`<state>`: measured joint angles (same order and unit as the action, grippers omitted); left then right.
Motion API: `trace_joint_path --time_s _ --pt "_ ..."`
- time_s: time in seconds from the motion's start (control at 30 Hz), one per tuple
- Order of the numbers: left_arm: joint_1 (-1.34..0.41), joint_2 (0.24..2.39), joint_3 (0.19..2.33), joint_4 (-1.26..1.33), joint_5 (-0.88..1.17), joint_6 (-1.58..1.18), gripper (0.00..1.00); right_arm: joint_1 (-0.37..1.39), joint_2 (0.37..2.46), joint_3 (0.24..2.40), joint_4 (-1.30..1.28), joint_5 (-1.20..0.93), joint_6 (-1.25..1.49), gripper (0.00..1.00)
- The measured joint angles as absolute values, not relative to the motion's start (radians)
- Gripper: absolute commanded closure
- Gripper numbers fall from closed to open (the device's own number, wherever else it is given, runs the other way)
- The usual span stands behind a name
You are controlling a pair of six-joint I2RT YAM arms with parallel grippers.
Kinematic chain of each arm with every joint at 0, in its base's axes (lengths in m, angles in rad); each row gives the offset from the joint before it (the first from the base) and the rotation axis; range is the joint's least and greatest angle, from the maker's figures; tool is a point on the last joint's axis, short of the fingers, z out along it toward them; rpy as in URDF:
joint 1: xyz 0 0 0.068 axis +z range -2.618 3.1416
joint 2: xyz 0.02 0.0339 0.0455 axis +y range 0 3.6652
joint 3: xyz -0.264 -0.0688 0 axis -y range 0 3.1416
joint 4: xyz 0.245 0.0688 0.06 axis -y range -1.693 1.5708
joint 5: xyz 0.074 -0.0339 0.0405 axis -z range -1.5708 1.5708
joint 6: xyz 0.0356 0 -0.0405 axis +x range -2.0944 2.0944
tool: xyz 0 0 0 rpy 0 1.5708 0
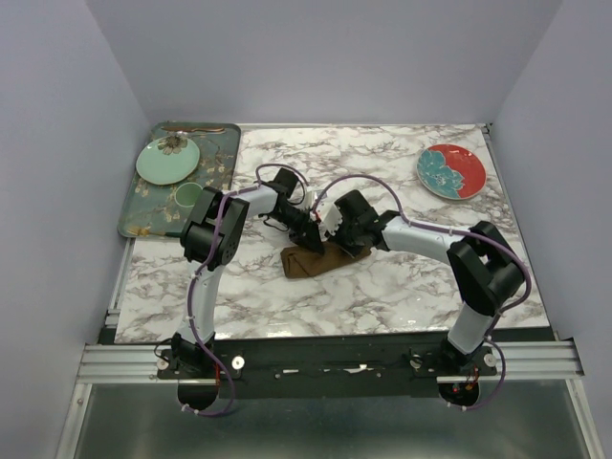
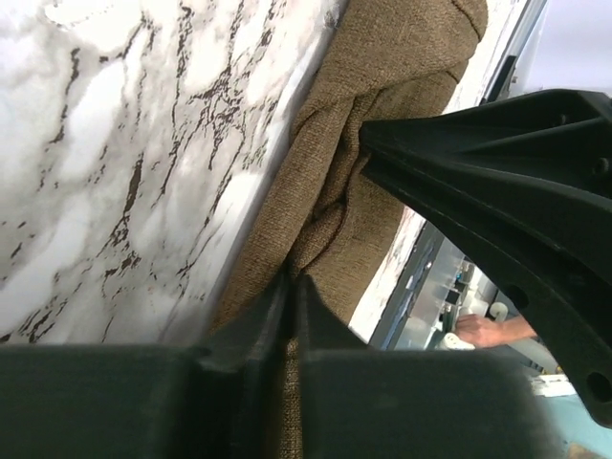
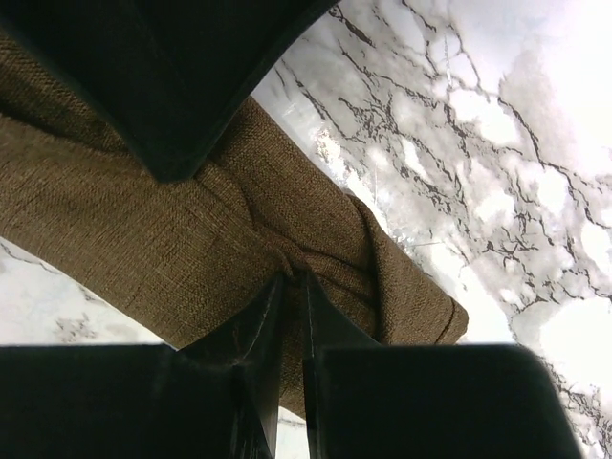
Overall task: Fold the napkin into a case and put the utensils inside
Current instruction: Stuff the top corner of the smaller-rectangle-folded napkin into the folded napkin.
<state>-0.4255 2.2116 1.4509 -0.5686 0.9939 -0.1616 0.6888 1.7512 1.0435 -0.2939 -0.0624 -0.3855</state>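
**Both tools gripping the folded napkin**

The left tool (image 1: 311, 237) and right tool (image 1: 337, 234) are each clenching a bunched ridge of the napkin (image 1: 316, 260), which is lying as a narrow strip on the surface (image 1: 411, 287), probably to tighten its fold.

Napkin (image 1: 311, 260) lies mid-worktop (image 1: 402, 287); tray (image 1: 218, 164) back left holds a dish (image 1: 168, 160) and cup (image 1: 188, 197); plate (image 1: 451, 171) back right.
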Motion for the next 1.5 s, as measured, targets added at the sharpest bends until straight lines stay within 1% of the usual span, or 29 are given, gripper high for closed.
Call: trace_joint_path --time_s 0.03,0.13,0.17,0.43,0.6,0.7,0.73,0.8,0.83,0.9,0.93,1.03,1.27,1.4,1.5 --pt "-0.424 2.209 1.450 -0.566 0.997 -0.161 0.65 0.689 1.753 1.045 -0.294 -0.060 -0.385 0.81" --pt "-0.420 2.180 1.434 -0.551 0.999 -0.155 0.55 0.689 1.754 1.046 -0.294 -0.056 -0.384 0.81" --pt "-0.416 2.165 1.428 -0.549 0.998 -0.152 0.54 0.689 1.755 1.046 -0.294 -0.055 -0.384 0.81" --pt "-0.395 2.062 1.388 -0.520 1.000 -0.118 0.44 0.689 1.755 1.046 -0.293 -0.051 -0.371 0.82" --pt "-0.395 2.062 1.356 -0.513 0.999 -0.109 0.44 0.689 1.755 1.046 -0.293 -0.051 -0.363 0.82" --pt "-0.400 2.069 1.353 -0.524 0.994 -0.088 0.52 0.689 1.755 1.046 -0.293 -0.051 -0.360 0.82" --pt "-0.401 2.074 1.353 -0.529 0.990 -0.078 0.61 0.689 1.755 1.046 -0.293 -0.051 -0.360 0.82" --pt "-0.402 2.083 1.353 -0.540 0.984 -0.064 0.72 0.689 1.755 1.046 -0.293 -0.051 -0.360 0.83" --pt "-0.403 2.089 1.353 -0.549 0.980 -0.054 0.81 0.689 1.754 1.045 -0.293 -0.051 -0.360 0.82" --pt "-0.404 2.096 1.350 -0.561 0.977 -0.044 0.89 0.689 1.752 1.043 -0.292 -0.052 -0.360 0.83" --pt "-0.405 2.099 1.345 -0.574 0.976 -0.027 0.95 0.689 1.749 1.039 -0.289 -0.057 -0.360 0.83" --pt "-0.408 2.099 1.335 -0.587 0.976 -0.006 1.00 0.689 1.734 1.024 -0.289 -0.083 -0.360 0.85" --pt "-0.416 2.090 1.272 -0.598 0.996 0.012 1.00 0.711 1.692 0.977 -0.297 -0.167 -0.360 0.86" --pt "-0.427 2.055 1.210 -0.605 0.999 0.015 1.00 0.739 1.650 0.950 -0.351 -0.229 -0.342 0.83" --pt "-0.437 2.036 1.174 -0.607 1.000 0.014 1.00 0.743 1.621 0.950 -0.387 -0.258 -0.308 0.76"
